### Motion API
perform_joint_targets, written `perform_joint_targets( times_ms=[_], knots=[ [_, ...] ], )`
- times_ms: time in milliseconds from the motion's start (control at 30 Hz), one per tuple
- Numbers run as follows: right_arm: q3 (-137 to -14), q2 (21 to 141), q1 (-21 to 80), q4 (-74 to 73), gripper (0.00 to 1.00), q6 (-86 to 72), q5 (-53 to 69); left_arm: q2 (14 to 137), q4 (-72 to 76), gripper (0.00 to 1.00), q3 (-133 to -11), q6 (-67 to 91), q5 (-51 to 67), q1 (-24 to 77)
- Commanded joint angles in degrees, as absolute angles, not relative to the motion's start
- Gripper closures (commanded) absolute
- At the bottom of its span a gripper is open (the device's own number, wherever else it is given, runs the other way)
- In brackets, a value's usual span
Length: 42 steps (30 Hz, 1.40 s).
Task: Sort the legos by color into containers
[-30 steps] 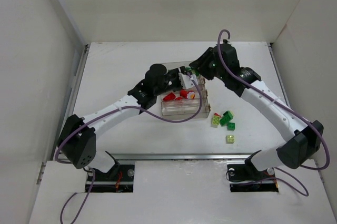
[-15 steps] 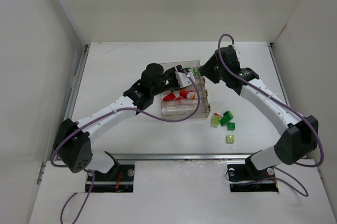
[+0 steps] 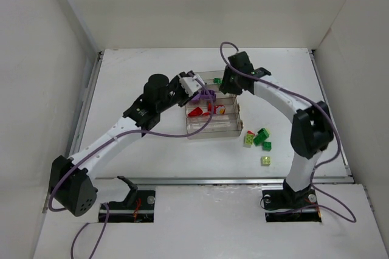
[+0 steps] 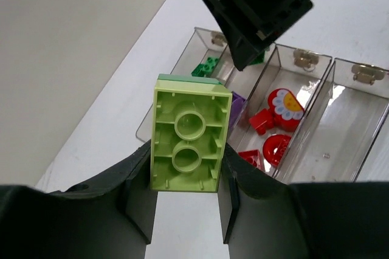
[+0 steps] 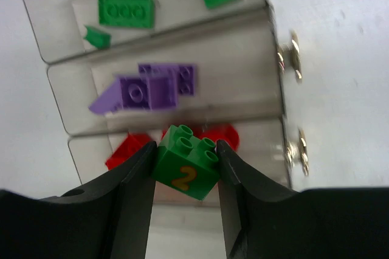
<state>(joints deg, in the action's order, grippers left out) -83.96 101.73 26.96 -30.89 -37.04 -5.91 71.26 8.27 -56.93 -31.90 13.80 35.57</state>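
The clear tray (image 3: 209, 131) has four long compartments. In the right wrist view, one compartment (image 5: 164, 3) holds dark green legos, the one beside it purple legos (image 5: 149, 89), and the third red legos (image 5: 124, 152). My left gripper (image 3: 196, 84) is at the tray's far left corner, shut on a lime lego (image 4: 190, 132) held above the table beside the tray (image 4: 358, 119). My right gripper (image 3: 226, 86) hovers over the tray's far right part, shut on a dark green lego (image 5: 185, 162) marked with a yellow 2.
Loose legos lie on the table right of the tray: a lime one (image 3: 249, 140) with a small red one (image 3: 250, 132), two dark green ones (image 3: 262, 135), and a lime one (image 3: 265, 160). White walls enclose the table.
My left gripper has pulled back to the left with the lime lego. My right gripper has come down over the tray's far side, still holding the green lego.
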Motion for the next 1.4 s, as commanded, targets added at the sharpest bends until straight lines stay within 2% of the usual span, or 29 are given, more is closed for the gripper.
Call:
perform_joint_targets(
  times_ms=[0,333,400,500,533,767,900,967,1067,1200,1233,1367],
  knots=[
    [-97.95,108.35,27.07,-28.83,1.0,-27.7,-6.84,67.6,7.56,1.0,-54.68,-27.52,10.47,34.54],
    [-117.14,126.81,27.07,-31.37,1.0,-19.7,-10.72,65.57,5.98,1.0,-50.89,-24.35,8.35,32.78],
    [-121.17,129.1,27.07,-32.86,0.96,-18.9,-10.72,65.57,5.98,1.0,-50.89,-23.82,8.35,32.17],
    [-123.83,131.31,27.07,-34.01,0.67,-17.67,-11.34,65.57,6.5,1.0,-50.89,-23.3,8.35,31.64],
    [-124.36,131.83,27.07,-34.01,0.48,-17.67,-11.34,66.09,6.5,1.0,-50.89,-23.29,8.35,31.64],
    [-124.89,130.17,27.07,-32.78,0.19,-17.67,-8.97,66.62,6.5,1.0,-50.89,-22.76,10.72,31.11],
    [-123.59,123.7,27.07,-35.51,0.13,-16.01,-5.29,66.62,7.11,1.0,-50.89,-23.38,13.27,31.11],
    [-120.08,118.85,26.37,-34.99,0.12,-14.77,1.88,66.62,9.13,1.0,-50.89,-22.6,15.64,31.11],
    [-109.19,106.99,24.19,-30.95,0.04,-14.77,11.03,65.4,13.69,1.0,-50.89,-20.75,23.0,30.59],
    [-95.48,93.54,21.54,-25.85,0.01,-16.52,20.97,66.26,19.93,1.0,-52.11,-20.05,34.34,30.59],
    [-90.4,88.73,21.53,-24.97,0.01,-14.96,21.96,67.92,19.95,1.0,-52.99,-19.52,36.45,30.59],
    [-82.71,80.18,22.59,-27.58,0.01,-0.66,23.28,72.06,17.15,1.0,-59.75,-18.2,48.31,30.59]
  ],
)
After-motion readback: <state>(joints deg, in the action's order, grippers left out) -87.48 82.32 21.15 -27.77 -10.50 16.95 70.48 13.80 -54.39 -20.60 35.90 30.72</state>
